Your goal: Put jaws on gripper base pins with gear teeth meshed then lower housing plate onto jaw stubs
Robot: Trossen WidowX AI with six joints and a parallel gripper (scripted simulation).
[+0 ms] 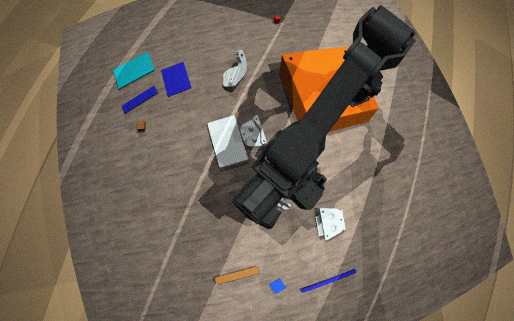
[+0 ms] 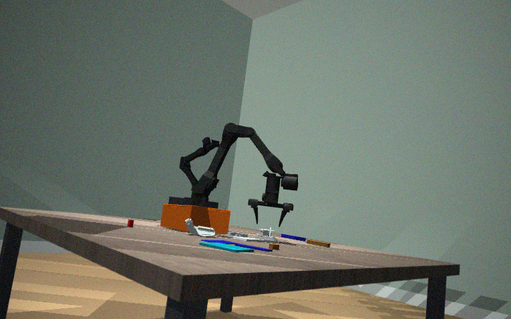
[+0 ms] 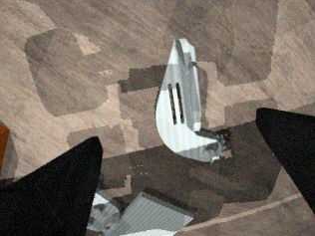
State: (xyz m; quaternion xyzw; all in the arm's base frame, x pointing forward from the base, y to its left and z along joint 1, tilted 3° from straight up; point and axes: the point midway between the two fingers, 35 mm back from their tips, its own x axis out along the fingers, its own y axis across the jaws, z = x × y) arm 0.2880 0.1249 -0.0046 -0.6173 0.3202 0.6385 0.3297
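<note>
Lying on the wood-grain table (image 1: 179, 247) (image 2: 273, 277) between green walls, jaw (image 1: 283, 204) (image 3: 174, 114) points its long axis up the wrist view, gripper (image 2: 268, 225) (image 3: 178, 129) open.

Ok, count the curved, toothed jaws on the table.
2: one jaw beneath the open gripper; the other beyond the orange block, toward the blue square.

Grey-green walls (image 2: 349, 119), a dark-legged wooden table (image 2: 289, 277), and patchy light across tan flooring (image 1: 15, 119) (image 2: 71, 293).
</note>
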